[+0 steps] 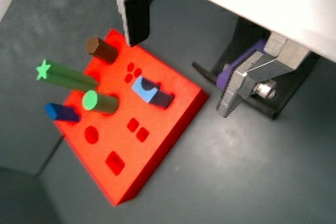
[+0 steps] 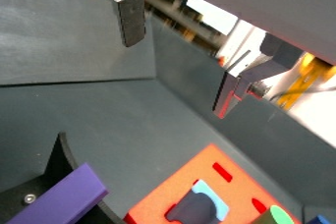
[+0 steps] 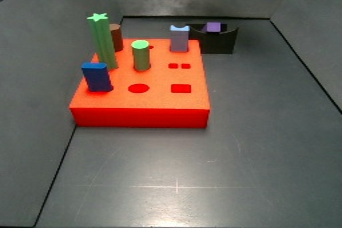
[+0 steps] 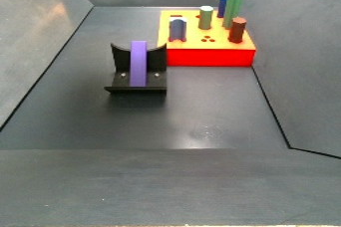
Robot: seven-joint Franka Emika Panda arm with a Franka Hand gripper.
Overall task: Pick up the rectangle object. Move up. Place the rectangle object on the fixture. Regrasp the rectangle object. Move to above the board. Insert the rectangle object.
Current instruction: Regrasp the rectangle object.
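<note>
Purple rectangle object (image 4: 139,65) is already parked at a slant on the fixture (image 4: 138,85), so the pick-and-place bit looks done. Gripper (image 1: 184,46) hangs high above with its fingers spread and empty (regrasp not started). Red board (image 3: 140,100) awaits the insert.
</note>
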